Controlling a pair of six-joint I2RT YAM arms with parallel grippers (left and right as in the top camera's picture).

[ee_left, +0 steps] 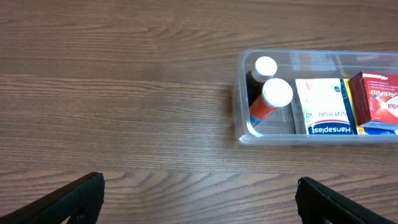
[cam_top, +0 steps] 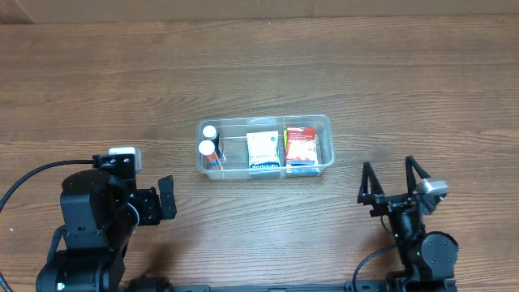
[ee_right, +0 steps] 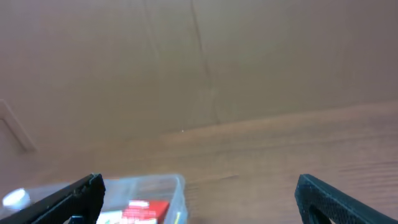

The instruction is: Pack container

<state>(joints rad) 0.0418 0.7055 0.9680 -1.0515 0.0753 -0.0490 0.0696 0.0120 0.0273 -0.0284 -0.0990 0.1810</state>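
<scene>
The clear plastic container (cam_top: 324, 123) sits mid-table. Inside it are two white-capped bottles (cam_top: 208, 146) at its left end, a white and blue box (cam_top: 262, 150) in the middle, and a red and white box (cam_top: 301, 143) on the right. The left wrist view shows the container (ee_left: 244, 134), the bottles (ee_left: 276, 93) and both boxes. My left gripper (cam_top: 165, 197) is open and empty, left of and nearer than the container. My right gripper (cam_top: 389, 185) is open and empty, right of and nearer than it. The right wrist view shows the container's corner (ee_right: 177, 186).
The wooden table (cam_top: 259, 73) surrounds the container. A brown wall (ee_right: 199, 62) rises behind the table's far edge in the right wrist view. Both arm bases stand at the near edge.
</scene>
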